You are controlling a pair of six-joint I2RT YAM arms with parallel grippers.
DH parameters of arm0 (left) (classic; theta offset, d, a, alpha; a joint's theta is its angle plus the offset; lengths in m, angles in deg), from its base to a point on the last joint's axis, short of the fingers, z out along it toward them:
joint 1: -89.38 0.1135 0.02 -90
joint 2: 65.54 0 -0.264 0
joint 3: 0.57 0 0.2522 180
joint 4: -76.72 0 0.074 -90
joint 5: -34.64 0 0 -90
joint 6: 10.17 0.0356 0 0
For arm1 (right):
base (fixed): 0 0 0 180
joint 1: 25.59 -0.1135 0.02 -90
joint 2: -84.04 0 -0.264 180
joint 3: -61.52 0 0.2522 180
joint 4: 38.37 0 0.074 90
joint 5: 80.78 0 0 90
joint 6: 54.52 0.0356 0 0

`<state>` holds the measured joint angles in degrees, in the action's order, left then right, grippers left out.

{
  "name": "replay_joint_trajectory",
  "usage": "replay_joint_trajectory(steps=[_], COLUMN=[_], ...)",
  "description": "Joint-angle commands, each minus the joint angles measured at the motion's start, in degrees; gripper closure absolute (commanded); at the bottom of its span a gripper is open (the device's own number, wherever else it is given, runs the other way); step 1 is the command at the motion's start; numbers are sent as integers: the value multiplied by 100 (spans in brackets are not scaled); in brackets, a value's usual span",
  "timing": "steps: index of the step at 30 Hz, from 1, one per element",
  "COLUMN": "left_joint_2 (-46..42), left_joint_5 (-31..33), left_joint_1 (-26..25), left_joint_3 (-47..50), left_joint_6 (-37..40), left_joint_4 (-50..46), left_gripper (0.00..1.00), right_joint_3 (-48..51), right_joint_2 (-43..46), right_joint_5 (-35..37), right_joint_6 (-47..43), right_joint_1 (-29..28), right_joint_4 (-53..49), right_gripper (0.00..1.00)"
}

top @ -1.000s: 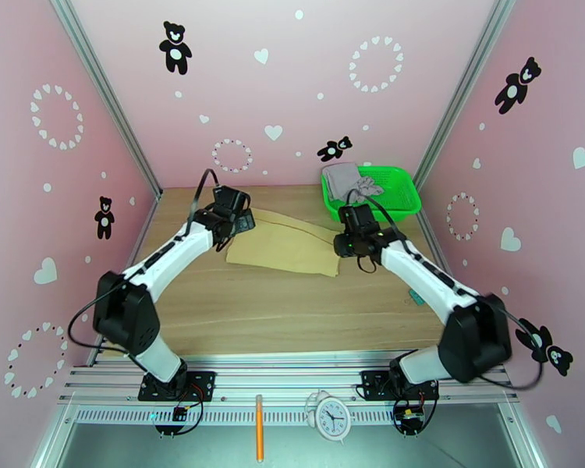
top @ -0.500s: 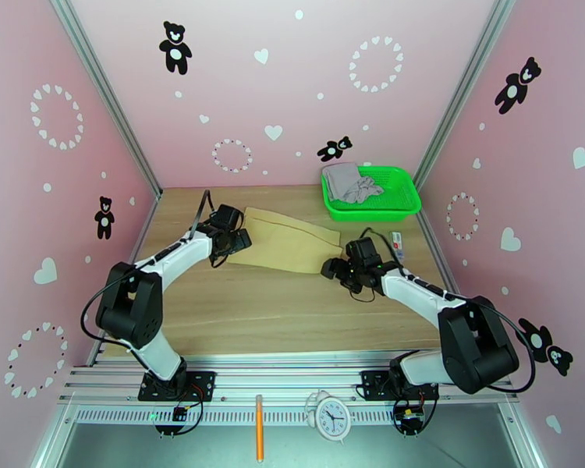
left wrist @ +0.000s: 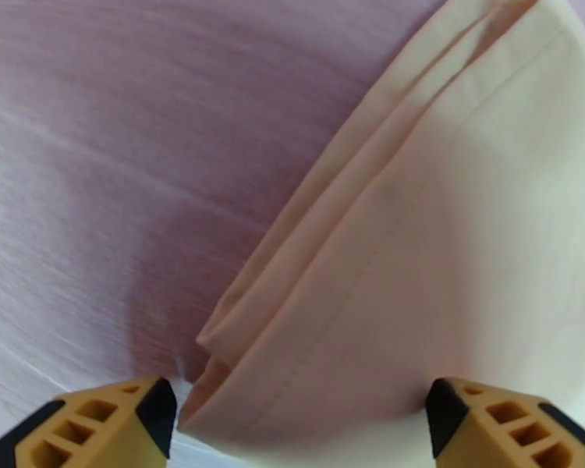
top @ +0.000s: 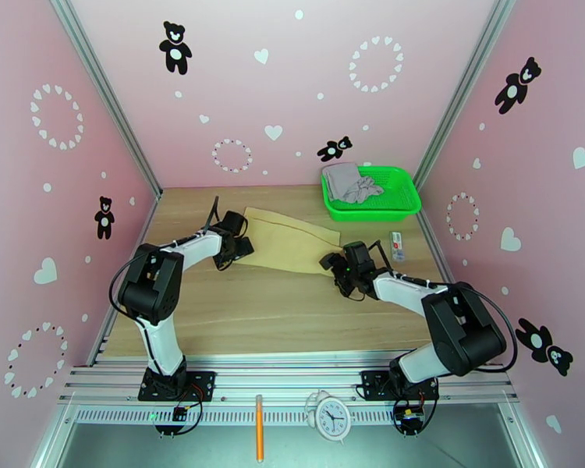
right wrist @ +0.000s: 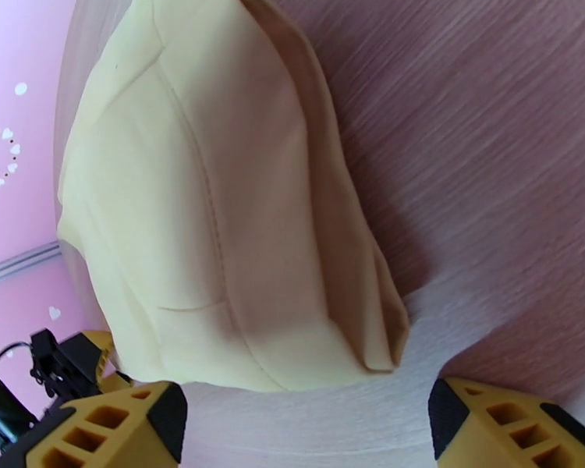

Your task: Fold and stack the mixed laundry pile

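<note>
Folded tan cloth (top: 288, 242) flat on the wooden table (top: 269, 306), left gripper (left wrist: 292, 423) spread wide at its left end, right gripper (right wrist: 304, 419) spread wide at its near right corner, grey garment (top: 349, 183) bunched in the green basket (top: 402, 198) at the far right

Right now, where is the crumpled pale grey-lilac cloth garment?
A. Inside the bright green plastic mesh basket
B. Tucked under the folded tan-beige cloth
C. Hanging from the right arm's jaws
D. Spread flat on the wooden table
A: the top view shows the pale grey-lilac garment bunched inside the bright green plastic mesh basket at the far right corner of the wooden table, apart from the tan-beige cloth.
</note>
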<state>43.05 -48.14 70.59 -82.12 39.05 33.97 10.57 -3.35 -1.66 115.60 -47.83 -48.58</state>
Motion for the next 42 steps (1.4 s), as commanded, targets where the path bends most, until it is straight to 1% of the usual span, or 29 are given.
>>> replay_joint_trajectory(steps=[1, 8, 12, 16, 18, 20, 21, 23, 26, 28, 30, 36, 39, 42], left_joint_2=[-82, -447, -683, -978, -1212, -1379, -1421, -1418, -1265, -1064, -760, 358, 804, 957], left_joint_5=[12, 101, 124, 149, 233, 256, 242, 202, -47, 55, 112, -108, 23, 191], left_joint_1=[25, 7, -50, -122, -250, -425, -522, -682, -740, -741, -691, -565, -525, -447], left_joint_3=[429, 1302, 1545, 1469, 1202, 739, 443, -108, -705, -1044, -1357, -1884, -1792, -1408], left_joint_6=[-159, -323, -409, -389, -288, -123, -26, 131, 247, 286, 331, 294, 127, -138], left_joint_4=[-97, -2, -23, -239, -524, -863, -1048, -1321, -1381, -1444, -1465, -1206, -1069, -773], left_gripper=[11, 12, 12, 13, 13, 12, 12, 11, 10, 9, 9, 10, 10, 10], right_joint_3=[-110, -351, -446, -427, -416, -412, -414, -421, -460, -481, -541, -650, -642, -723], right_joint_2=[-391, -1119, -1392, -1444, -1413, -1380, -1376, -1356, -1368, -1416, -1499, -1534, -1283, -942], right_joint_5=[171, 457, 711, 980, 1084, 1190, 1233, 1340, 1502, 1544, 1570, 1510, 1568, 1655], right_joint_6=[351, 658, 805, 881, 867, 833, 814, 785, 721, 668, 582, 78, -332, -846], right_joint_1=[-46, -44, -48, -46, -44, -44, -44, -44, -44, -44, -41, -55, -91, -178], right_joint_4=[383, 891, 937, 879, 802, 706, 658, 566, 452, 485, 493, 434, 319, 93], right_gripper=[13, 16, 21, 35, 46, 61, 65, 71, 75, 80, 100, 100, 100, 100])
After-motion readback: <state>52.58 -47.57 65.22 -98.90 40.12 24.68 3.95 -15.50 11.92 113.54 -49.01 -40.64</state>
